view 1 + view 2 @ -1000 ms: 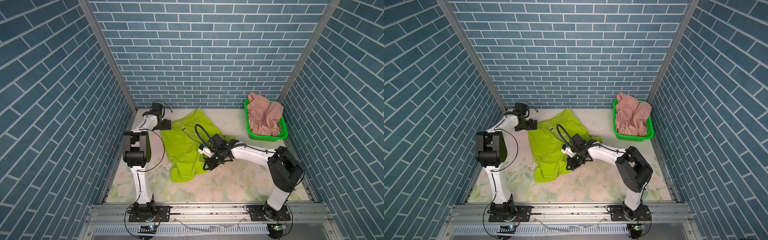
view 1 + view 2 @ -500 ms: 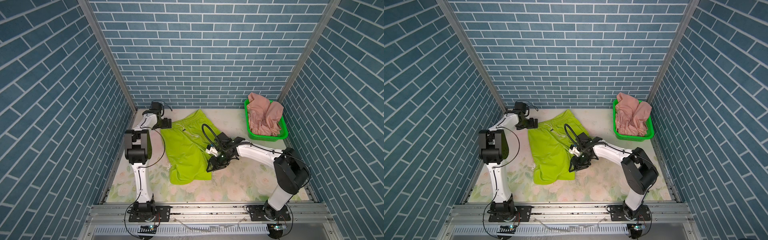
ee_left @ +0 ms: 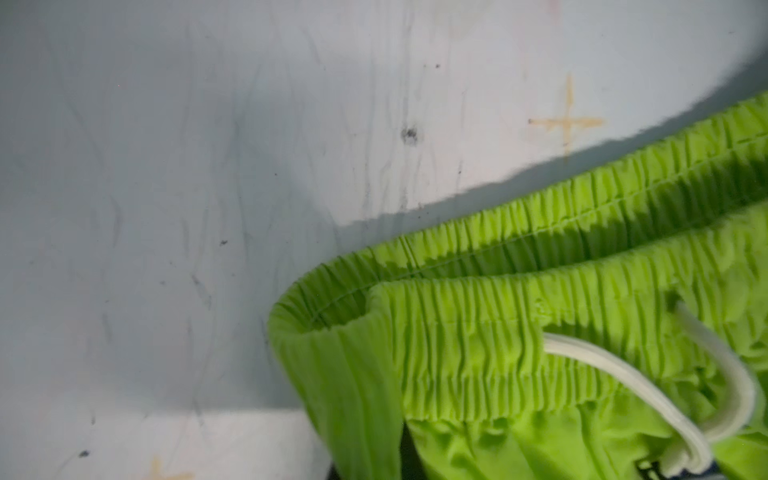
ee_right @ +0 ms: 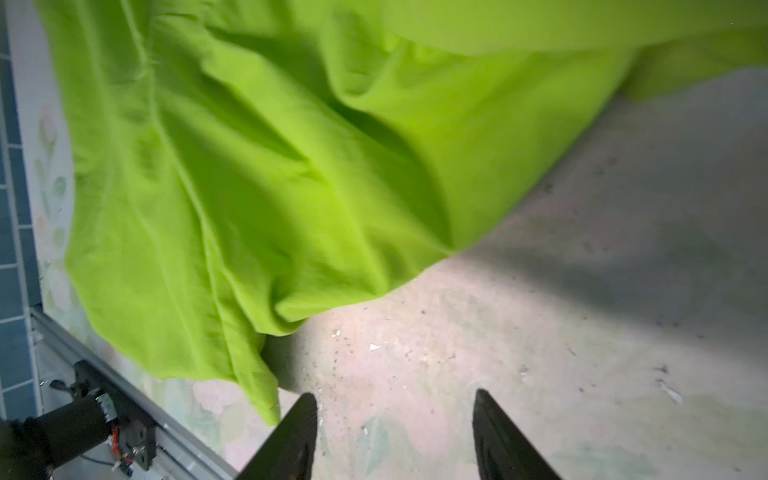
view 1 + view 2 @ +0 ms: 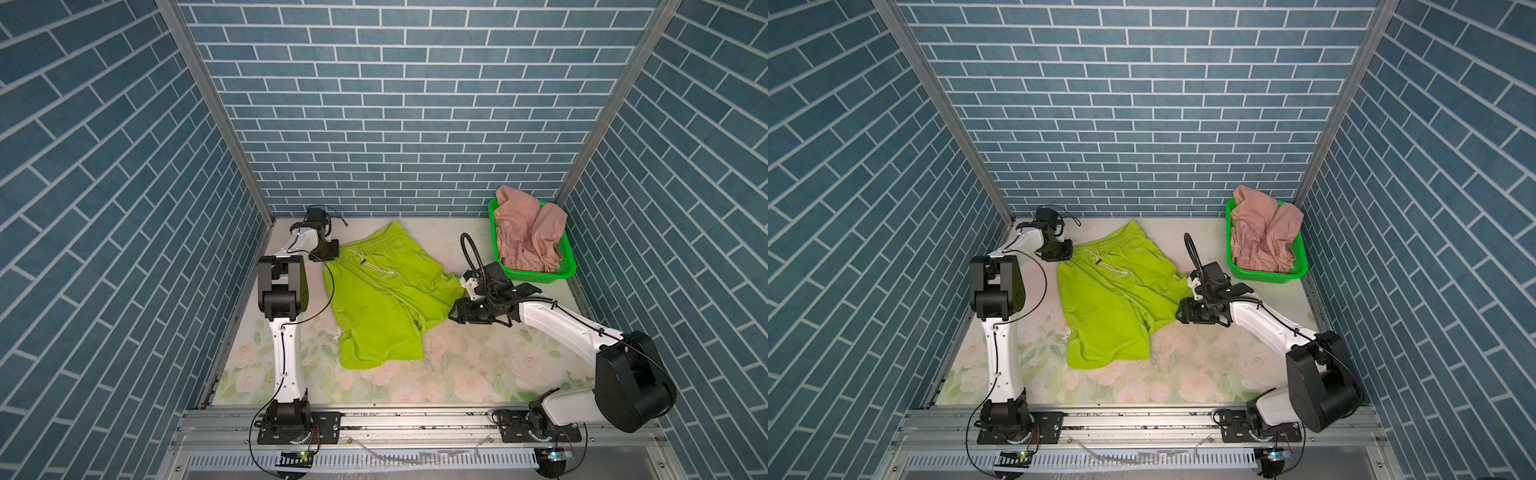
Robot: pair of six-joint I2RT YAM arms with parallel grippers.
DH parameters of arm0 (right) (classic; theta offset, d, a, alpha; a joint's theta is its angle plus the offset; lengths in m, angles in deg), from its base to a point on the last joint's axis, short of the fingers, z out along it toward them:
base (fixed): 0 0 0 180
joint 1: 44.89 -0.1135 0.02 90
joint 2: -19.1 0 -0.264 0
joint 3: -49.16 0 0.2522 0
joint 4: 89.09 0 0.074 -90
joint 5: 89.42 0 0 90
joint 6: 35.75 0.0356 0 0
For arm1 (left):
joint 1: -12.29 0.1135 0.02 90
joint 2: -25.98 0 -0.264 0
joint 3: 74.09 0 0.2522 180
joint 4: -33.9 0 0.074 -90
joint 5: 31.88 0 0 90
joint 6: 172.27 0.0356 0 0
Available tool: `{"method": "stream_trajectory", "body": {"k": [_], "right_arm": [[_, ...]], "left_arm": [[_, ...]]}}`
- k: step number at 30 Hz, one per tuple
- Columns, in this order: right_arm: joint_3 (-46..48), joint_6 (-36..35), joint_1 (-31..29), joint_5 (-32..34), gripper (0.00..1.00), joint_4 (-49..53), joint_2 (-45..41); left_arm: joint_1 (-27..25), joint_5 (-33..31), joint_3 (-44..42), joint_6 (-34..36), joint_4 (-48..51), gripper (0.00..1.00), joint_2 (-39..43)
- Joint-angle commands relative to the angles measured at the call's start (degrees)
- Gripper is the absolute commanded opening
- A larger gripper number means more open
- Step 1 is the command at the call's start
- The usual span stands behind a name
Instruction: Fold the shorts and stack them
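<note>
Right end effector [image 4: 394, 395] back, lime shorts [image 4: 249, 187] (blurred)

Left hand [image 5: 328, 250] contact hidden; lime-green shorts [image 3: 519, 353] cut off at edge.

Top views look down; wrist views hug lime-green shorts [image 3: 478, 353]

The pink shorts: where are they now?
The pink shorts lie crumpled in the green basket, at the back right corner in both top views.
</note>
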Motion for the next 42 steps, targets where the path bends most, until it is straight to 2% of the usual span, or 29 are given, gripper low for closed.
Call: {"method": "stream_trajectory", "body": {"k": [1,8,13,17,18,20,22,23,24,27,30,33,35,38,42], "right_arm": [[0.34,0.65,2.77,1.59,0.62,-6.2,2.72],[-10.1,-2.79,5.95,-0.06,0.62,-12.22,17.51],[-23.91,-4.05,5.8,-3.89,0.62,-14.16,29.11],[-34.65,-5.11,4.79,-7.39,0.62,-14.95,36.54],[-37.74,-5.55,4.29,-8.8,0.61,-14.73,38.2],[-42.86,-6.08,3.14,-10.64,0.61,-13.4,40.37],[-44.7,-6.86,2.38,-10.67,0.61,-12.07,39.37],[-43.86,-6.92,2.29,-10.08,0.61,-11.64,37.79],[-42.5,-6.95,2.38,-9.63,0.61,-11.28,36.11],[-35.68,-9.53,2.41,-7.41,0.61,-7.04,29.02],[-25.56,-10.6,1.62,-7.4,0.61,-3.42,21.02],[-15.22,-11.67,-2.5,-7.08,0.62,-1.2,12.54],[-9.27,-11.51,-7.55,-7.81,0.62,-1.17,7.8],[-3.16,-8.89,-13.43,-8.03,0.63,-3.39,3.99],[1.88,-6.32,-17.13,-8.01,0.64,-8.69,4.17]], "left_arm": [[2.82,2.28,-3.27,-3.41,-0.48,0.0,1.25],[8.2,-0.4,-16.2,-8.97,-3.37,0.0,10.42],[10.9,-3.75,-28.76,-14.47,-9.21,0.0,19.1],[11.28,-7.0,-31.41,-15.03,-10.29,0.01,22.73],[11.31,-7.2,-30.7,-14.81,-9.33,0.06,23.16],[11.36,-7.92,-30.05,-14.6,-7.89,0.45,24.54],[11.37,-8.51,-30.17,-14.76,-7.3,0.79,26.34],[11.37,-8.49,-29.89,-14.62,-6.58,0.97,27.18],[11.46,-8.16,-29.47,-14.52,-5.63,1.0,27.78],[11.48,-4.98,-30.0,-14.73,-4.73,1.0,30.13],[11.47,-1.95,-34.34,-15.78,-7.64,1.0,32.46],[11.49,-2.74,-35.96,-14.68,-7.66,1.0,31.21],[11.65,-3.68,-35.95,-14.01,-6.69,1.0,28.96],[12.03,-2.42,-37.74,-14.06,-8.37,1.0,27.66],[12.09,-3.04,-39.05,-13.73,-9.65,1.0,27.44]]}}
